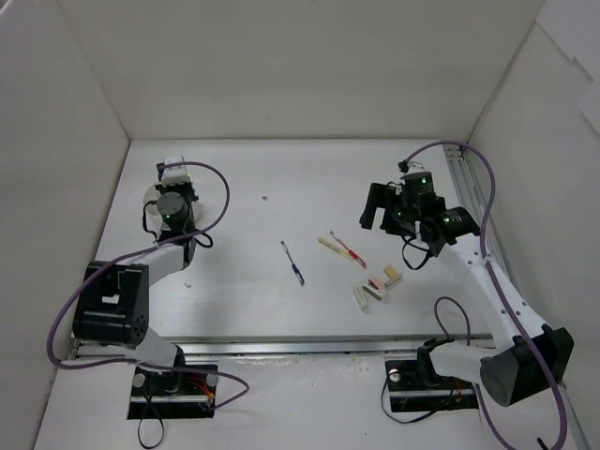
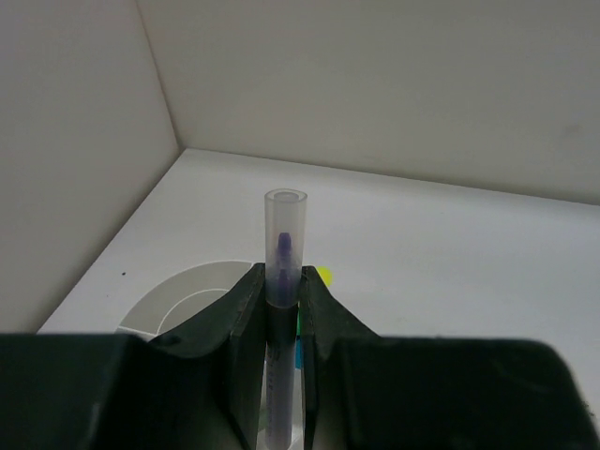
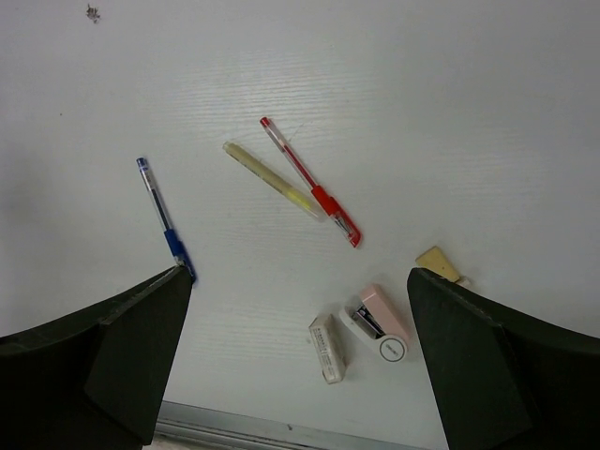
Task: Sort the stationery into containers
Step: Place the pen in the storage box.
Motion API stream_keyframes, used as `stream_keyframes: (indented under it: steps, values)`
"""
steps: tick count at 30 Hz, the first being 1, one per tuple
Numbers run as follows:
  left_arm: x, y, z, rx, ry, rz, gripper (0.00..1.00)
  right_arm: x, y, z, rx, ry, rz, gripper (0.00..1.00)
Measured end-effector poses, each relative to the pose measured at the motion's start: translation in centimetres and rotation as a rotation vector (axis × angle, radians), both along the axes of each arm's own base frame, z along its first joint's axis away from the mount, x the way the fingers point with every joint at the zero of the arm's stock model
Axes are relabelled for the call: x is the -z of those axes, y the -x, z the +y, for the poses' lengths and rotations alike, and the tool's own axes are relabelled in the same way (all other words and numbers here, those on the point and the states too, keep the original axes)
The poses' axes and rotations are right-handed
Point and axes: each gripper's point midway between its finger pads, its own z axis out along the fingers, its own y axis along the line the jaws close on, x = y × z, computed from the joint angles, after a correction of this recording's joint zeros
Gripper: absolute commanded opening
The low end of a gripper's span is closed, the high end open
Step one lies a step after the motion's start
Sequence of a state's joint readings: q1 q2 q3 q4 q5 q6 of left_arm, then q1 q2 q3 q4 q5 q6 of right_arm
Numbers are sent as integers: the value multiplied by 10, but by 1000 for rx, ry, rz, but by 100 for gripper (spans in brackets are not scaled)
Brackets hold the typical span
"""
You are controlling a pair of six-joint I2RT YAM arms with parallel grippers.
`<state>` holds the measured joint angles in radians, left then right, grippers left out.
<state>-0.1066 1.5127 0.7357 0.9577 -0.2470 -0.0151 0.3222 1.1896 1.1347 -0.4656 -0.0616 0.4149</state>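
My left gripper (image 2: pixel 282 292) is shut on a clear pen with a purple core (image 2: pixel 284 234), held upright over the round white tub (image 2: pixel 187 291); yellow, green and blue ends show in the tub behind the fingers. In the top view the left gripper (image 1: pixel 172 192) hides most of the tub (image 1: pixel 150 195). My right gripper (image 3: pixel 300 291) is open wide and empty above the table, in the top view (image 1: pixel 386 211). Below it lie a blue pen (image 3: pixel 165 221), a beige stick (image 3: pixel 270 178), a red pen (image 3: pixel 309 180), a white eraser (image 3: pixel 327 348), a pink-white block (image 3: pixel 380 322) and a tan eraser (image 3: pixel 438 262).
White walls enclose the table on the left, back and right. A metal rail (image 1: pixel 309 344) runs along the near edge in front of the arm bases. A small dark speck (image 1: pixel 265 198) lies mid-table.
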Motion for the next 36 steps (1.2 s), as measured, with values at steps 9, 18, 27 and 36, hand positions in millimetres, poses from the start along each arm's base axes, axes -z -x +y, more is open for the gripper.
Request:
stream_keyframes:
  steps: [9, 18, 27, 36]
  values:
    - [27, -14, 25, -14, 35, -52, 0, 20, -8, 2, -10, -18, 68, 98]
    - [26, -21, 31, 34, 35, -79, 0, 18, -11, 1, -9, -44, 65, 98]
    - [41, -16, 26, 76, 30, -46, 0, 19, -15, 5, -21, -63, 63, 98]
    - [66, -20, 30, 149, 83, -3, 0, 19, -16, 6, -25, -74, 61, 98]
